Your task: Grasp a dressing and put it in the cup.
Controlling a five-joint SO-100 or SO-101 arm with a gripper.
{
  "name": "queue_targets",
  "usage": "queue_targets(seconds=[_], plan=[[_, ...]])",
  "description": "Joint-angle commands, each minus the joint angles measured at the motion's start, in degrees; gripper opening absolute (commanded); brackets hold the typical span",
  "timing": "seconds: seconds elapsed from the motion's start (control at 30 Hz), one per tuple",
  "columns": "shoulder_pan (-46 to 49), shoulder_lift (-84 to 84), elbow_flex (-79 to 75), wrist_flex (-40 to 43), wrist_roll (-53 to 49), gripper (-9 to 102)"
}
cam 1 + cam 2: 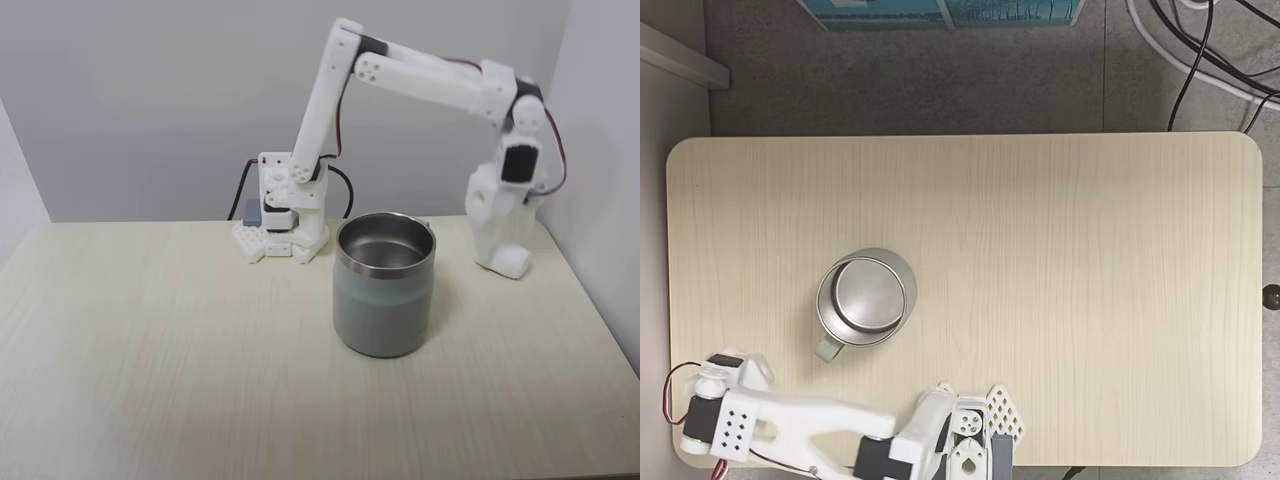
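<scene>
The cup (385,300) is a grey-green metal tumbler with a shiny steel rim, standing upright near the middle of the table; from above, the cup (865,297) sits left of centre and its steel inside holds nothing. My gripper (503,258) points straight down at the back right of the table, right of the cup and apart from it. A small white soft lump, the dressing (513,264), sits at its tip on the tabletop, with the fingers closed around it. In the view from above, the gripper (735,372) hangs over the table's lower left corner and hides the dressing.
The arm's base (285,225) is bolted at the table's back edge, behind and left of the cup. The table's right edge (590,300) runs close beside the gripper. Cables (1200,50) and a blue box (940,10) lie on the floor beyond the table.
</scene>
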Motion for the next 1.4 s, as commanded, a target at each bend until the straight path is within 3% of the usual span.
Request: queue_targets(seconds=[0.0, 0.23, 0.47, 0.7, 1.1, 1.37], plan=[[-0.70, 1.32, -0.18, -2.99, 0.79, 29], [-0.44, 0.70, -1.14, -4.92, 0.62, 27], [-0.09, -0.79, -3.87, -7.47, 0.79, 0], [0.53, -8.26, -5.10, -6.94, 2.55, 0], [4.04, -33.93, 8.70, 13.10, 7.03, 0], [22.15, -41.04, 15.56, 24.08, 10.37, 0]])
